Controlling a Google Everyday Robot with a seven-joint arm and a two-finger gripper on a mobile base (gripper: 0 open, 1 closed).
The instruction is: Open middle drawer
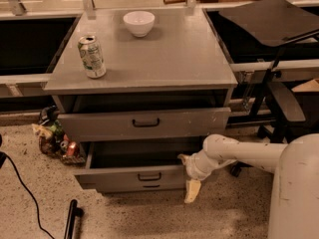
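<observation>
The grey cabinet has three drawers. The middle drawer is a low plain grey front with a small black bar handle. It stands pulled out, and its dark inside shows. My gripper is at the right end of that drawer front, off to the right of the handle. It is open and holds nothing; one cream finger points down in front of the drawer. The taller scuffed top drawer is slightly out above it.
A soda can and a white bowl stand on the cabinet top. A bag of rubbish lies left of the cabinet. A black cable and a black bar lie on the floor. A black chair is at right.
</observation>
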